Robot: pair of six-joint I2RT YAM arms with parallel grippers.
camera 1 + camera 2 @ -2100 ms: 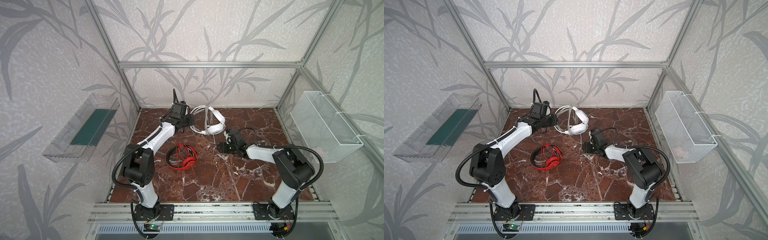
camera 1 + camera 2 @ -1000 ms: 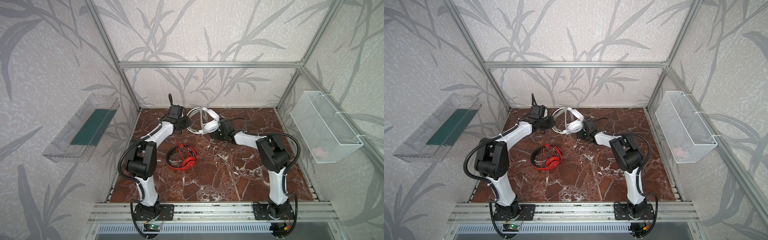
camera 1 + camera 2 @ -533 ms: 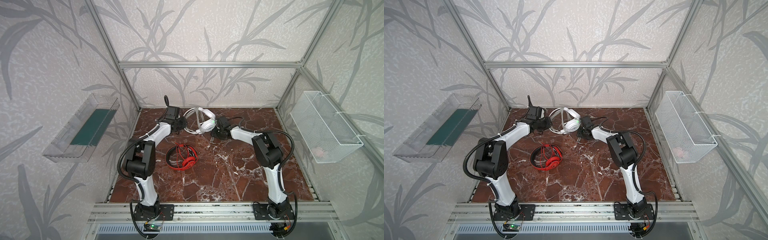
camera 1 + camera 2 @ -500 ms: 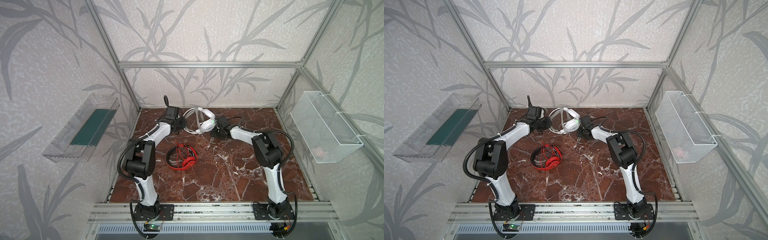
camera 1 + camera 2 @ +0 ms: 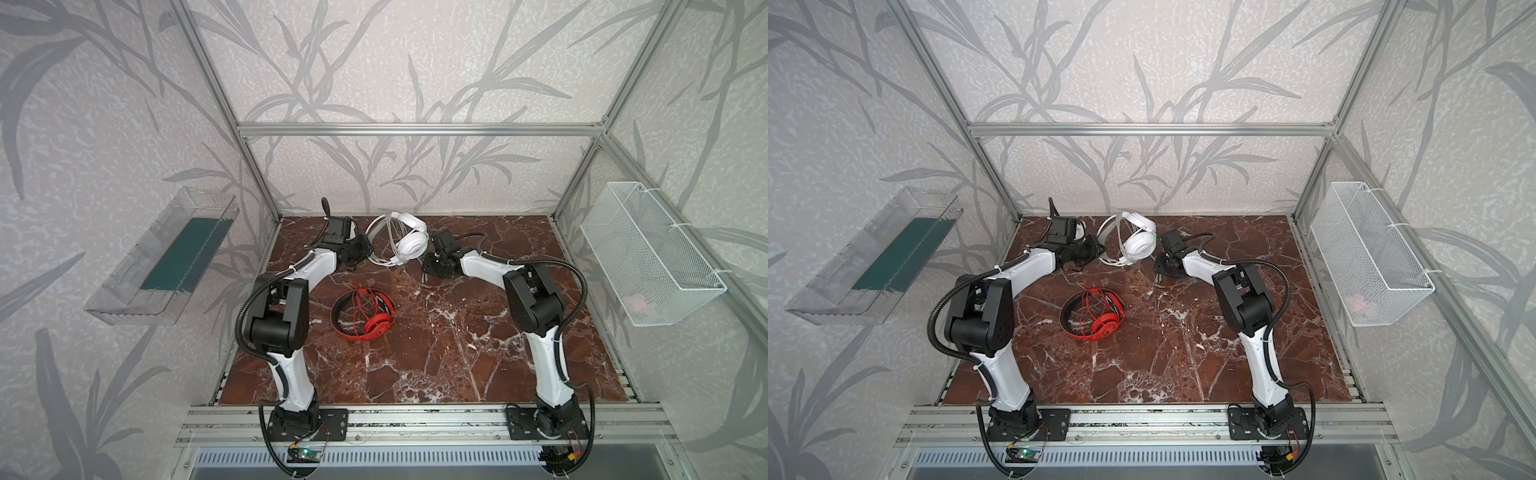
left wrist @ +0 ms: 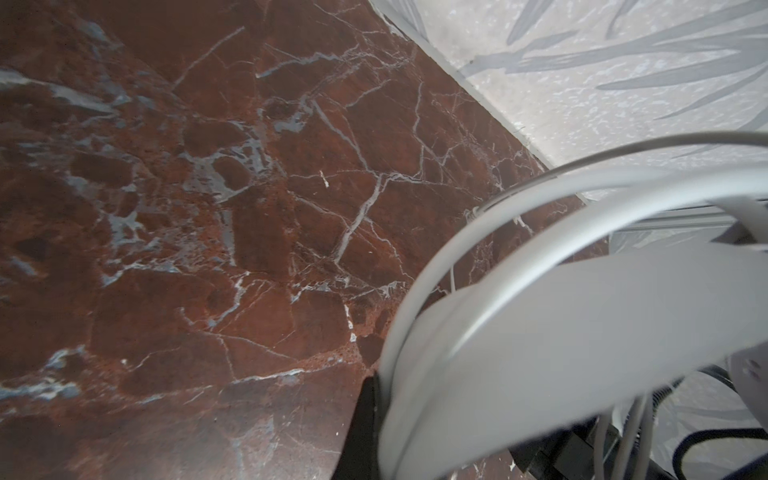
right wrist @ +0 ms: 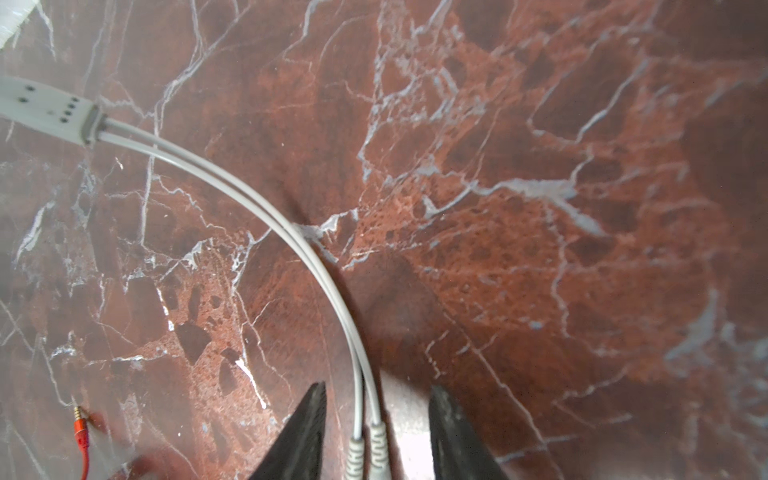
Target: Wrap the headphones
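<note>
The white headphones (image 5: 409,246) (image 5: 1138,246) stand tilted at the back middle of the marble floor, with cable loops across the band. My left gripper (image 5: 364,249) (image 5: 1096,252) is shut on their headband (image 6: 582,316), which fills the lower right of the left wrist view. Just right of them my right gripper (image 5: 428,272) (image 5: 1160,270) (image 7: 378,391) points down at the floor, open. The white cable (image 7: 257,208), two strands ending in ribbed plugs, lies between its fingers without touching them. The red headphones (image 5: 365,313) (image 5: 1096,316) lie flat mid-floor with red cable over them.
A white cable junction piece (image 7: 45,110) and the red cable's plug (image 7: 81,428) lie on the floor near my right gripper. A clear tray (image 5: 166,266) hangs on the left wall. On the right wall hangs a white wire basket (image 5: 648,257). The back wall is close behind the white headphones.
My right arm reached toward the back. The white headphones moved down and left with my left gripper. My right gripper came in beside them and its jaws narrowed around the cable end.
</note>
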